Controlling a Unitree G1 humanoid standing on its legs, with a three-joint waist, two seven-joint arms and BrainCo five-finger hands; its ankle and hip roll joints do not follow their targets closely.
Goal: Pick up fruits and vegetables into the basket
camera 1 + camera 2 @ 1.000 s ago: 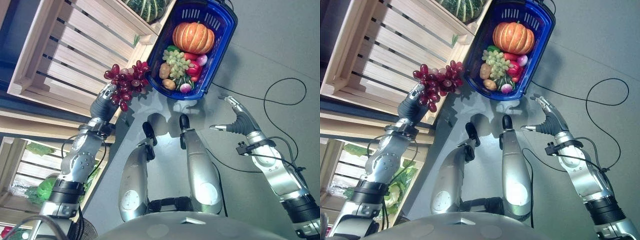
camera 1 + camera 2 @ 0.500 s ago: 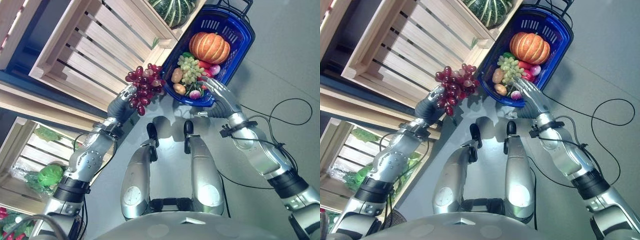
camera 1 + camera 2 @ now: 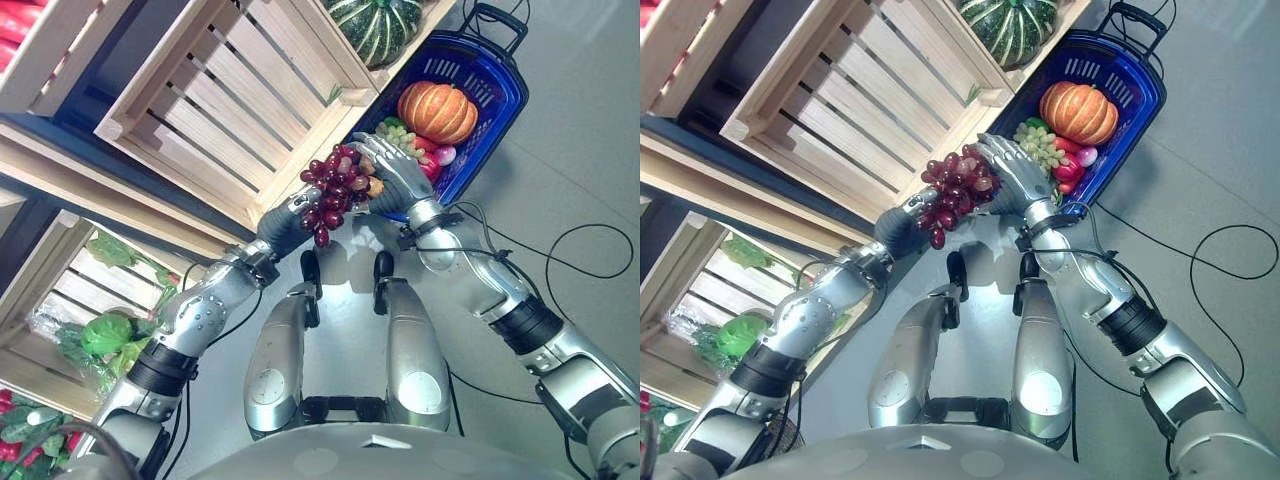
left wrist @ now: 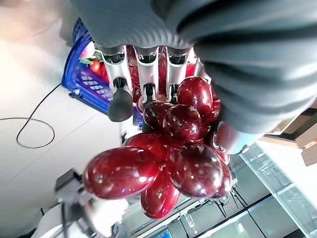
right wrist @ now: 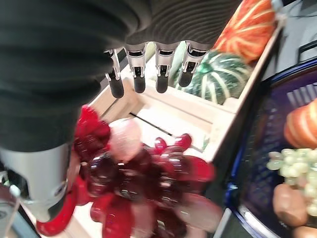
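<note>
A bunch of red grapes (image 3: 335, 185) hangs in the air just short of the near rim of the blue basket (image 3: 505, 95). My left hand (image 3: 288, 215) is shut on the grapes (image 4: 168, 158) from below. My right hand (image 3: 388, 170) is beside the bunch on the basket side. Its fingers (image 5: 148, 74) are beside the grapes (image 5: 143, 183). In the basket lie an orange pumpkin (image 3: 437, 110), green grapes (image 3: 1040, 145), and several small red and pink vegetables.
An empty slatted wooden crate (image 3: 230, 100) stands left of the basket. A striped green squash (image 3: 375, 25) sits in the crate behind it. Leafy greens (image 3: 100, 335) fill a lower crate at the left. Grey floor lies to the right of the basket.
My right hand has swung in from the right and come up beside the grapes. My left hand has carried the bunch closer to the basket. The camera has shifted too.
</note>
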